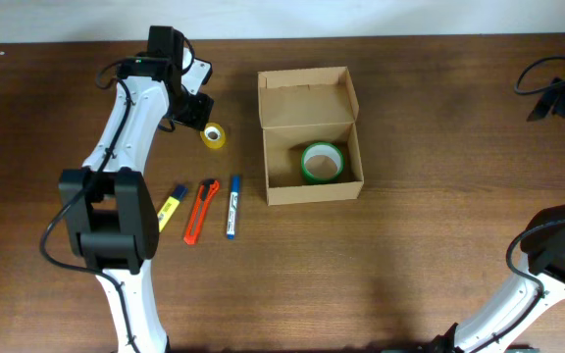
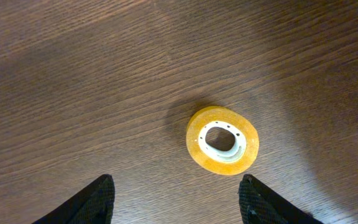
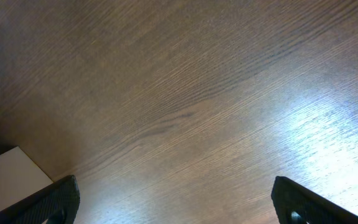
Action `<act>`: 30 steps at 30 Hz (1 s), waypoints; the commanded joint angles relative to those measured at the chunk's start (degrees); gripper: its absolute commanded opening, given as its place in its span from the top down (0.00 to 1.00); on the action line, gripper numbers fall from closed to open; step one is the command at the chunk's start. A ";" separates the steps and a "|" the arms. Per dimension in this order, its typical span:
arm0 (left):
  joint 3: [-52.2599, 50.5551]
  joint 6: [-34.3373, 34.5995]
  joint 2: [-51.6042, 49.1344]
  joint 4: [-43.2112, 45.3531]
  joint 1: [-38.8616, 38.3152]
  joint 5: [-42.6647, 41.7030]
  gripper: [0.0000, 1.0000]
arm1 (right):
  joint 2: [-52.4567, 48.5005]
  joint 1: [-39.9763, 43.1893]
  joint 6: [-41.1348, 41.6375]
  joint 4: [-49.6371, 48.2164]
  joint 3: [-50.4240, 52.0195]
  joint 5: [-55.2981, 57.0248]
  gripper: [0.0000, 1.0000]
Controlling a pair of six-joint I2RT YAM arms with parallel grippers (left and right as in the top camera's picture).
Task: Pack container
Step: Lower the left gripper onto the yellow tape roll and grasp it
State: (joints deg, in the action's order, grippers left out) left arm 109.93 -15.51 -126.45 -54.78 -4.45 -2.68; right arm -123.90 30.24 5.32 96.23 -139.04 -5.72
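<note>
The tabletop (image 1: 410, 245) carries the container (image 1: 314, 189) near its middle, flap lid open. Both hands are released and empty: the left hand (image 2: 176, 196) left of the box, the right hand (image 3: 173, 199) well apart. A green tape roll (image 1: 322, 163) lies inside the container, and a yellow tape roll (image 2: 199, 152) lies by the left hand.

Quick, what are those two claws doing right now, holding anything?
Left gripper: open, empty, near the yellow tape roll.
Right gripper: open, empty.
</note>
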 commanded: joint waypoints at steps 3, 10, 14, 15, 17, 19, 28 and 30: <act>0.00 2.01 -4.39 -0.33 -0.55 -1.95 0.38 | 1.73 -0.22 -0.44 0.02 0.02 -0.74 0.01; 0.00 2.01 -4.92 0.37 -0.76 -2.05 0.38 | 1.73 -0.22 -0.44 0.02 0.02 -0.74 0.01; 0.00 2.01 -5.49 0.39 -0.76 -2.05 0.38 | 1.73 -0.22 -0.44 0.02 0.02 -0.74 0.01; 0.00 2.01 -5.75 0.33 -0.76 -2.05 0.39 | 1.73 -0.20 -0.44 0.02 0.02 -0.76 0.01; 0.00 2.03 -6.49 0.26 -0.76 -2.08 0.38 | 1.73 -0.20 -0.44 0.02 0.02 -0.76 0.01; 0.00 2.03 -7.04 0.11 -0.79 -2.08 0.39 | 1.73 -0.22 -0.44 0.02 0.02 -0.76 0.01; 0.00 2.01 -7.69 1.49 -0.76 -2.03 0.39 | 1.73 -0.20 -0.44 0.02 0.02 -0.76 0.01; 0.00 1.99 -7.69 1.70 -0.76 -2.01 0.39 | 1.73 -0.20 -0.44 0.02 0.02 -0.76 0.01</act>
State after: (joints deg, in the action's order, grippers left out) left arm 109.93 -13.87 -133.62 -53.39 -5.15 -3.73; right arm -123.90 30.24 5.32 96.23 -139.04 -5.72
